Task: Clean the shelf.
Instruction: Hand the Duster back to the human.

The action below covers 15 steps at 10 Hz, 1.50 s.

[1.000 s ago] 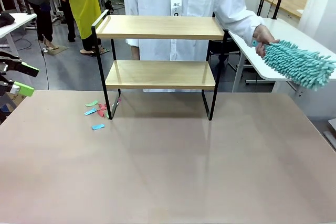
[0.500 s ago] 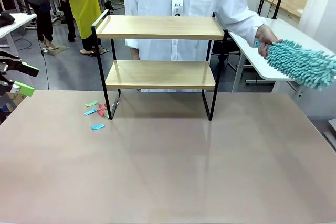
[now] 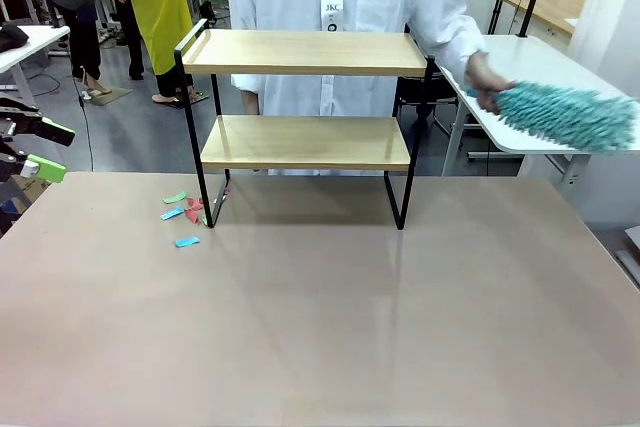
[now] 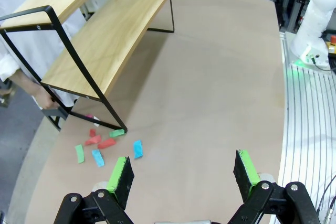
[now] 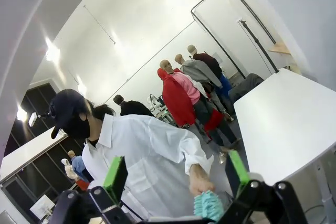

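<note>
- Shelf (image 3: 305, 107) stands upright on the far middle of the worktop (image 3: 320, 327), just in front of the person; it has two light wooden boards in a thin black frame, and both boards look bare.
- Seen from the left wrist, the shelf (image 4: 100, 35) sits at the upper left, its black legs planted on the worktop (image 4: 210, 103).
- Paper scraps (image 3: 183, 213), green, blue and red, lie on the worktop beside the shelf's left front leg; one red piece touches or nearly touches the leg, and a blue one lies a little nearer the robot.
- In the left wrist view the scraps (image 4: 105, 144) lie between the shelf leg and the end effector.
- Person (image 3: 340, 7) in a white coat stands behind the shelf; one hand (image 3: 487, 82) is out to the shelf's right, holding a teal fluffy duster (image 3: 565, 115), blurred, over a white side table (image 3: 540, 57) and apart from the shelf.
- The right wrist view shows that hand (image 5: 199, 179) gripping the duster (image 5: 209, 205) at the bottom edge.
- Left end effector (image 3: 40, 152) hangs at the worktop's left edge, well apart from the shelf; its green-padded fingers (image 4: 119, 174) are spread wide with nothing between them.
- Right end effector (image 5: 176, 174) points up toward the person, fingers spread wide and holding nothing.
</note>
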Tool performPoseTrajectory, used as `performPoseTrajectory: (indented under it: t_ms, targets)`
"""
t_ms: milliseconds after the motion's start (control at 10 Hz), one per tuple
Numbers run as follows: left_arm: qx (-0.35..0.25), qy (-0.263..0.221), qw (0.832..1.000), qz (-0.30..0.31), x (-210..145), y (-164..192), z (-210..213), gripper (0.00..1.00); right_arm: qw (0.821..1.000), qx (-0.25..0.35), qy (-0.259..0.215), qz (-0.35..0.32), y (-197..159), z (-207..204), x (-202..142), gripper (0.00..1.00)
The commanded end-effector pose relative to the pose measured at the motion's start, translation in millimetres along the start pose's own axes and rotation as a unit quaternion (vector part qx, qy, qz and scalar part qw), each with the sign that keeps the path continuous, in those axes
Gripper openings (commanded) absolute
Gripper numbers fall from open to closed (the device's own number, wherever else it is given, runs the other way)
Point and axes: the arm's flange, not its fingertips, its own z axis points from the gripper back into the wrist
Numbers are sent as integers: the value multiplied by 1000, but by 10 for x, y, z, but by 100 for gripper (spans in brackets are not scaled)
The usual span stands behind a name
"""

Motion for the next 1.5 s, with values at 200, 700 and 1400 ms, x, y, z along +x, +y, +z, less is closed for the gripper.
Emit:
performPoseTrajectory:
  t_ms: [200,700,1400]
  targets:
    - [0,-11,1000,-8,3,17,-20,100,1000,-7,-1,1,21,7,2,100]
    - [0,-11,1000,-8,3,17,-20,100,1000,-7,-1,1,21,7,2,100]
    - [0,-11,1000,-8,3,17,-20,100,1000,-7,-1,1,21,7,2,100]
